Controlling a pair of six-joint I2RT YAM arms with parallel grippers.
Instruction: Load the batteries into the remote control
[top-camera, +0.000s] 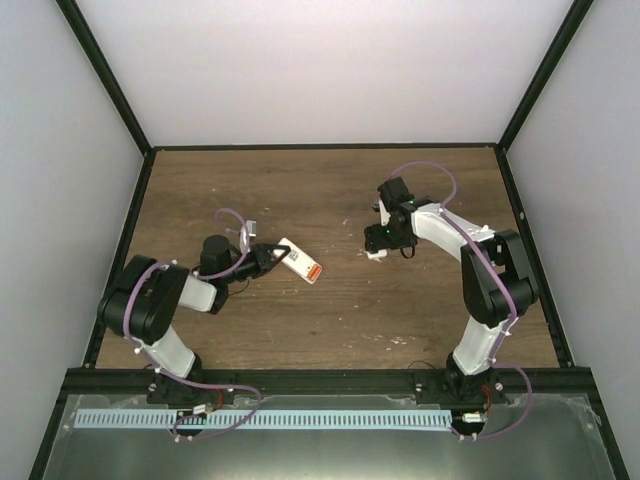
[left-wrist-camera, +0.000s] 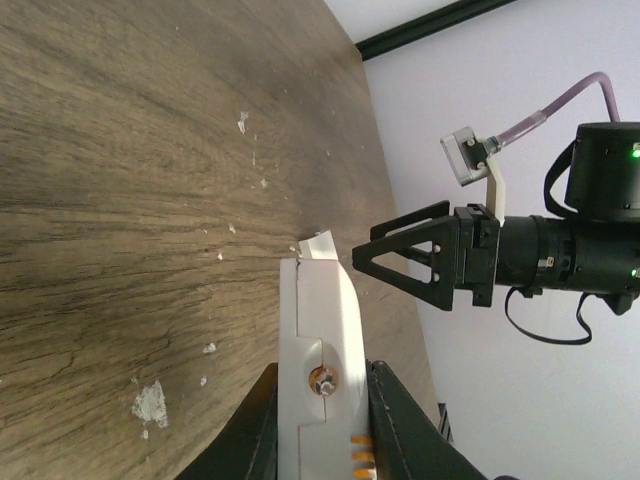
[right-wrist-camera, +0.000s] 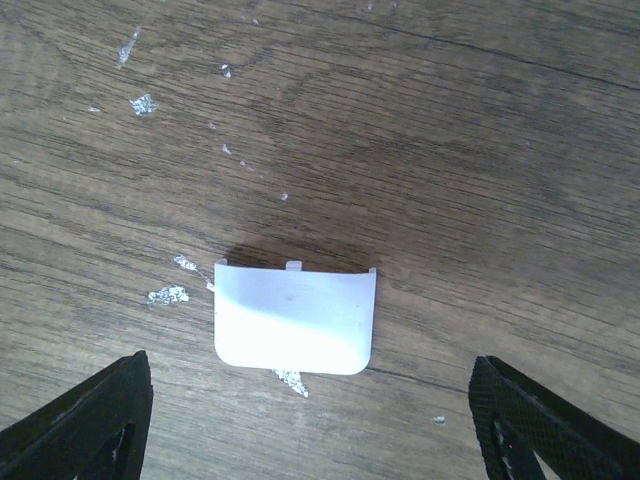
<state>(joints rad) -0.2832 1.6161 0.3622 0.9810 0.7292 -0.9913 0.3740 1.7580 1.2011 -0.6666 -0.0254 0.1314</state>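
Currently my left end effector (left-wrist-camera: 320, 405) clamps the remote control (left-wrist-camera: 325, 300) on edge (presumably steadying it for loading); my right end effector (right-wrist-camera: 315, 425) hangs wide open, empty, over the battery cover (right-wrist-camera: 295, 320).

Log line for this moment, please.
left gripper: shut on remote control | right gripper: open, above cover piece on table | batteries: not clearly visible

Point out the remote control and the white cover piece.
remote control (top-camera: 303, 262): top view, middle of its labelled back.
cover piece (right-wrist-camera: 295, 322): right wrist view, centre of its flat face.
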